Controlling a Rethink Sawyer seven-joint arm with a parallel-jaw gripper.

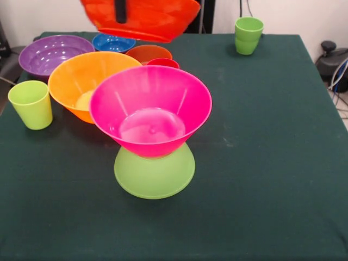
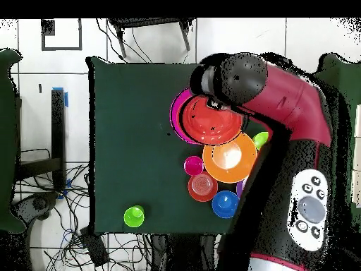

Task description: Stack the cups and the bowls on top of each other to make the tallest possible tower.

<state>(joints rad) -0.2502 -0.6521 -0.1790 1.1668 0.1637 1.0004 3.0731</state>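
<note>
My gripper (image 1: 120,12) is shut on the rim of the medium orange bowl (image 1: 142,20) and holds it high in the air, tilted. In the overhead view this bowl (image 2: 211,120) hangs over the big pink bowl (image 2: 176,106). The tower stands mid-table: the pink bowl (image 1: 150,109), empty, sits on the lime green bowl (image 1: 154,173), which is turned rim-down. One light green cup (image 1: 31,104) stands at the left and another (image 1: 248,35) at the far right. The red-pink cup (image 1: 163,63) stands behind the pink bowl.
The large yellow-orange bowl (image 1: 87,81) stands just left of the tower. Behind it are the purple bowl (image 1: 51,54), the small blue bowl (image 1: 113,42) and the small dark orange bowl (image 1: 148,53). My arm (image 2: 282,99) covers the table's right side in the overhead view.
</note>
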